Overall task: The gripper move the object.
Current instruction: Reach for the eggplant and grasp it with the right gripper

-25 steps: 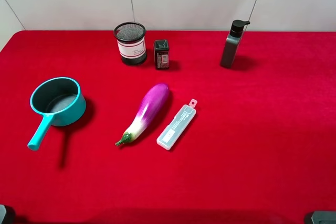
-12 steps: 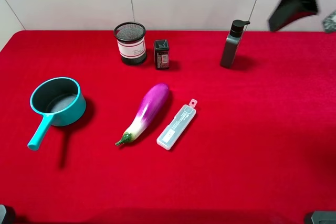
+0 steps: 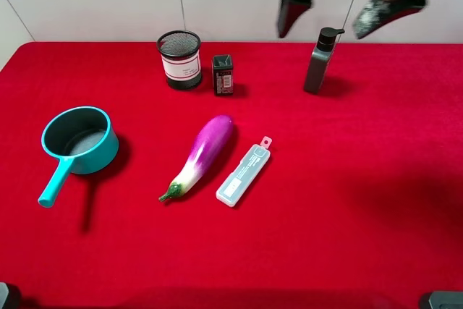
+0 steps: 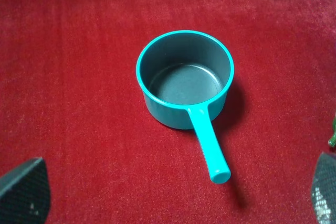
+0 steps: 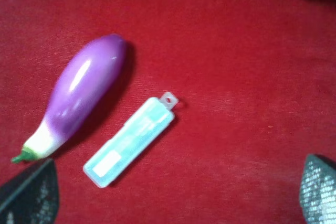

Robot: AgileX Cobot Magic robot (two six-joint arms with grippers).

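Task not yet begun: the right gripper (image 3: pixel 323 18), jaws spread wide and empty, hangs high near the far edge, well apart from the eggplant (image 3: pixel 202 151), which lies untouched on the red table (image 3: pixel 362 215) just beside the plastic case (image 3: pixel 243 174).

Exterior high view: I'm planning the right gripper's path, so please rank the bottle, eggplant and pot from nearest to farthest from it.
Measured in that view from the right gripper, which hangs open over the back right:
1. Bottle, right beneath it, back right.
2. Eggplant, mid-table, toward the left.
3. Pot, far left.
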